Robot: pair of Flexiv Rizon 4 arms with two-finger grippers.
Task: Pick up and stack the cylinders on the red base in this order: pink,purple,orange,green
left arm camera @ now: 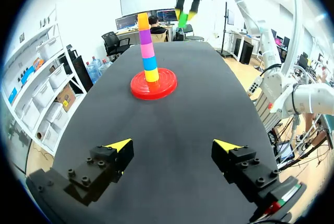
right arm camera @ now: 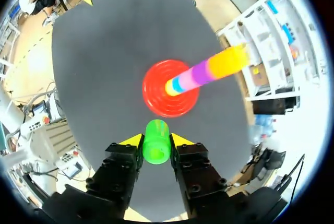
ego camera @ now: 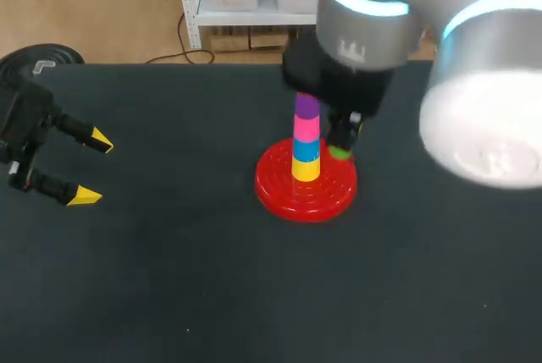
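Five coloured cylinders (left arm camera: pixel 147 51) are stacked on the round red plastic base (ego camera: pixel 279 192). The green plastic cylinder (right arm camera: pixel 156 150) is gripped by the right claw (right arm camera: pixel 156 140) just right of the stack; it should be centred over the orange cylinder (left arm camera: pixel 143 21) before release. The left claw (ego camera: pixel 93 169) is spread open.

Open room left of the tower (ego camera: pixel 306 147)
The tower rises from the red base (ego camera: pixel 284 194) in the middle of the counter (ego camera: pixel 169 278); the right gripper (ego camera: pixel 343 139), jaws clamped on the green cylinder (ego camera: pixel 340 152), hangs just beside it. Open counter runs from the base to the left gripper (ego camera: pixel 91 168), well apart.
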